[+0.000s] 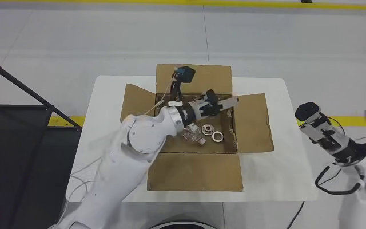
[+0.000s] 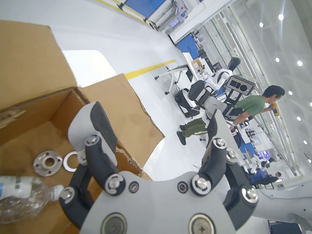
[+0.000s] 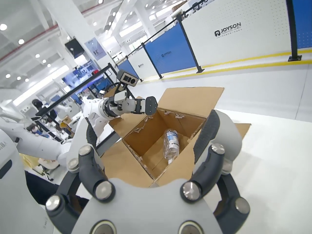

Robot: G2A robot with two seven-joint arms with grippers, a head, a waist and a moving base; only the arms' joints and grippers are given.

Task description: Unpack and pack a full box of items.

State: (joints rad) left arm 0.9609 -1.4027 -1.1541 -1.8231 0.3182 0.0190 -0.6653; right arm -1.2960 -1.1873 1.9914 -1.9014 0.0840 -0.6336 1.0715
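Cardboard lies nearest: the box sits open on the white worktop, its near flap folded out flat toward the robot. On the box floor, toward the near wall, a clear plastic bottle lies on its side and looks crumpled. Its long axis runs diagonally, from far left to near right, and the cap end points right, toward a round metal flange just beside it. A flat metal ring lies next to the flange, a little nearer and farther right.

Above these, over the right part of the box opening, hangs the left gripper, its fingers spread wide with nothing between them. It points out to the right across the box rim rather than down at the contents. The bottle therefore lies below it and back to the near left, with the flange and ring almost underneath.

Well apart, out past the right edge of the worktop, the right gripper faces the box, also spread and empty.

The left arm is clearly the nearer one to everything in the box. For a pick, it would likely have to tip its wrist downward and close across the bottle's short side, at right angles to that diagonal axis. The far flap stands beyond, folded back.
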